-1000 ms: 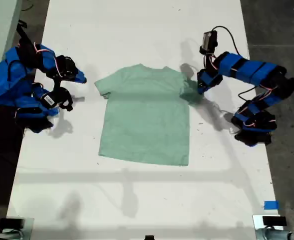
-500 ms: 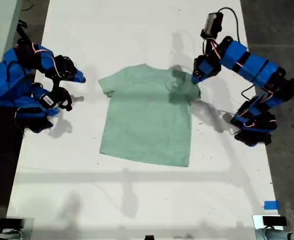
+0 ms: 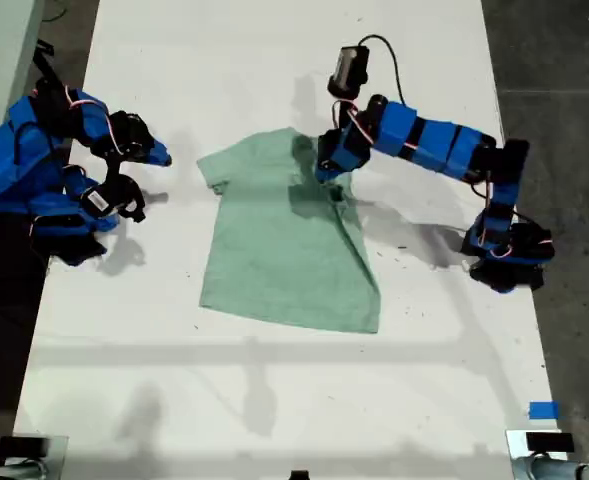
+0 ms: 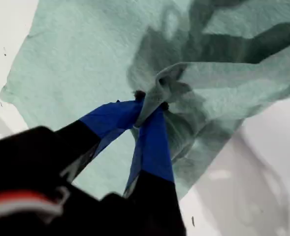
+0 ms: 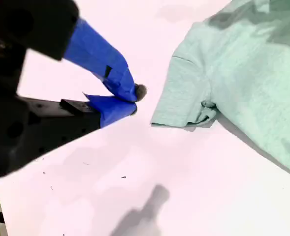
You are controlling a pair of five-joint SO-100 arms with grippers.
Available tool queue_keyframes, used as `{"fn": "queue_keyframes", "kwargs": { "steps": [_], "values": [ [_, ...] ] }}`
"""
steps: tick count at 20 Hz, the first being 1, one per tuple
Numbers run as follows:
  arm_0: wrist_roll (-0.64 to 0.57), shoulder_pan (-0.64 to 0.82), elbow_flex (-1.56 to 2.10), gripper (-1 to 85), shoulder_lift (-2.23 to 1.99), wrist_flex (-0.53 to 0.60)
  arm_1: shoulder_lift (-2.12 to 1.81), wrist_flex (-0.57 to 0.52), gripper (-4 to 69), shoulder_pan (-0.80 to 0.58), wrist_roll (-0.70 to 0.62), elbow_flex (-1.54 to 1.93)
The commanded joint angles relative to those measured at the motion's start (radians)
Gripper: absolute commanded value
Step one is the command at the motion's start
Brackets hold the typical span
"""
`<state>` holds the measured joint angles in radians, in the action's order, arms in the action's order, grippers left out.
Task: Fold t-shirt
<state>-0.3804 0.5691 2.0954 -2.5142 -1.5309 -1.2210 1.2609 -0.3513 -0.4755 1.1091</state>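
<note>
The pale mint-green t-shirt (image 3: 274, 250) lies flat on the white table (image 3: 274, 400), collar toward the far edge. My first gripper (image 3: 330, 170) reaches in from the exterior view's right and is shut on a bunched fold of the shirt's sleeve side (image 4: 184, 83), lifted and pulled over the chest. The first wrist view shows cloth pinched between its blue fingertips (image 4: 147, 105). My second gripper (image 3: 162, 157) hovers at the exterior view's left, shut and holding nothing (image 5: 131, 100). It is a short gap from the other sleeve (image 5: 184, 98).
A strip of blue tape (image 3: 542, 410) marks the table near the exterior view's lower right. Dark floor (image 3: 564, 60) borders the table on both sides. Both arm bases stand on the table's side edges.
My first gripper has carried the shirt's sleeve from the exterior view's right edge of the shirt leftward over the chest, folding that side in. The second arm has held still.
</note>
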Motion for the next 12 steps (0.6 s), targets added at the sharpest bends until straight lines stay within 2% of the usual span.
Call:
{"fn": "queue_keyframes", "kwargs": {
  "steps": [1, 3, 4, 5, 6, 9, 12],
  "values": [
    [-0.008, 0.003, 0.000, 0.0, -0.009, 0.017, 0.081, -0.080, -1.5, 0.025, 0.020, -0.091],
    [-0.008, 0.002, 0.002, 0.0, -0.009, 0.020, 0.179, -0.106, -1.7, 0.026, 0.029, -0.118],
    [-0.008, 0.000, 0.003, 0.0, -0.009, 0.020, 0.210, -0.107, 1.3, 0.032, 0.031, -0.149],
    [-0.008, 0.000, 0.003, 0.0, -0.009, 0.020, 0.221, -0.077, 23.9, 0.038, 0.032, -0.192],
    [-0.008, 0.000, 0.005, 0.0, -0.009, 0.020, 0.213, -0.018, 36.3, 0.041, 0.023, -0.238],
    [-0.005, 0.000, 0.011, 0.0, -0.006, 0.026, 0.069, 0.137, 31.5, 0.021, 0.006, -0.256],
    [-0.005, -0.002, 0.011, 0.0, 0.017, 0.044, -0.121, 0.241, 30.3, -0.015, -0.025, -0.199]
  ]
}}
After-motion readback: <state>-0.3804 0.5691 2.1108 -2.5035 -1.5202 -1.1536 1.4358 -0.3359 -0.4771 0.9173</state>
